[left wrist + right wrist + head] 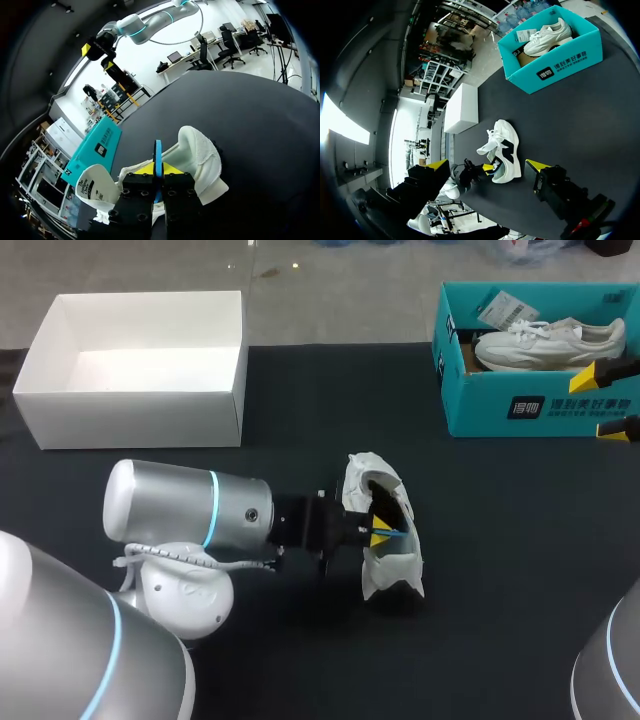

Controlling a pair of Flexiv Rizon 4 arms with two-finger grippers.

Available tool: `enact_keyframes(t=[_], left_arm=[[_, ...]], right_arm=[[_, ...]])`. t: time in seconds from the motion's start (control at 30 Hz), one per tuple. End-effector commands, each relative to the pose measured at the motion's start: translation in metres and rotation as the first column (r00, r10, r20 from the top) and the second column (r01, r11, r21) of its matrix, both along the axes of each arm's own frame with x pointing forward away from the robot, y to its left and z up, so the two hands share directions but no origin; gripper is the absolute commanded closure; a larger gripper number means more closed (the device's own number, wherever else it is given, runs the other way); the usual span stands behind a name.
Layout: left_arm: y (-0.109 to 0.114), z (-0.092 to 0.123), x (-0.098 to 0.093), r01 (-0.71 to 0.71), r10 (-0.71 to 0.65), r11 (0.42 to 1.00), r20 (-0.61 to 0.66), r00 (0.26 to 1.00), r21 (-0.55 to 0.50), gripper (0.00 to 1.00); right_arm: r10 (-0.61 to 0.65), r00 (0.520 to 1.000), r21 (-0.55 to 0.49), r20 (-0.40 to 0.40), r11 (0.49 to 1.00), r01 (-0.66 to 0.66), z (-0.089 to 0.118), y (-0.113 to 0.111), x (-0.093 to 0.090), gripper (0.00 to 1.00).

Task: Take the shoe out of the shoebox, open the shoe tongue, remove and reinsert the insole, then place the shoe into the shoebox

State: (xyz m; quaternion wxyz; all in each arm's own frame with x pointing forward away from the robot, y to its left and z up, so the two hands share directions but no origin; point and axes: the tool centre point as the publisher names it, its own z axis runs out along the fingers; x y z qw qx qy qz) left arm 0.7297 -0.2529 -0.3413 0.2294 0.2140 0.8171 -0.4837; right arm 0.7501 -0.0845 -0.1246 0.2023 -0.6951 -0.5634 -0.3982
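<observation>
A white shoe with black patches [392, 562] stands upright on the dark table, just right of the middle. My left gripper [380, 532] reaches into its opening from the left. In the left wrist view its yellow tips are shut on the thin blue edge of the insole [158, 156], with the shoe's heel [200, 150] ahead and the tongue [92, 185] beside it. The teal shoebox [530, 408] stands at the back right with a second white shoe [550, 343] inside. My right gripper [608, 402] hangs open at the box's right end, holding nothing.
An empty white box [130, 418] stands at the back left. The table between the two boxes and in front of the teal shoebox is bare dark cloth. My left arm's silver body [190, 510] fills the near left.
</observation>
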Motion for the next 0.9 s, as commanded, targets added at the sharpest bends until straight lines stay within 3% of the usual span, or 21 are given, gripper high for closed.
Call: enact_keyframes(t=[0.03,0.4,0.63,0.67,0.77,0.83,0.9], left_arm=[[-0.002,-0.001,0.000,-0.001,0.001,1.000,-0.012,1.000,0.013,1.00],[-0.022,-0.016,0.013,0.032,-0.032,0.999,-0.070,0.997,0.007,1.00],[-0.014,0.000,0.003,0.021,-0.021,1.000,-0.053,0.998,-0.004,0.31],[-0.012,0.003,0.001,0.018,-0.019,1.000,-0.044,0.999,-0.005,0.28],[-0.009,0.011,-0.002,0.014,-0.014,1.000,-0.030,0.999,-0.007,0.32],[-0.007,0.012,-0.002,0.012,-0.012,1.000,-0.026,1.000,-0.003,0.50],[-0.005,0.012,-0.003,0.007,-0.007,1.000,-0.022,1.000,0.002,0.53]], right_arm=[[-0.002,1.000,-0.002,-0.001,1.000,0.002,0.000,0.001,0.000,0.00],[-0.002,1.000,-0.002,-0.001,1.000,0.002,0.000,0.001,0.000,0.00],[-0.002,1.000,-0.002,-0.001,1.000,0.002,0.000,0.001,0.000,0.00],[-0.002,1.000,-0.002,-0.001,1.000,0.002,0.000,0.001,0.000,0.00],[-0.002,1.000,-0.002,-0.001,1.000,0.002,0.000,0.001,0.000,0.00],[-0.002,1.000,-0.002,-0.001,1.000,0.002,0.000,0.001,0.000,0.00],[-0.002,1.000,-0.002,-0.001,1.000,0.002,0.000,0.001,0.000,0.00]])
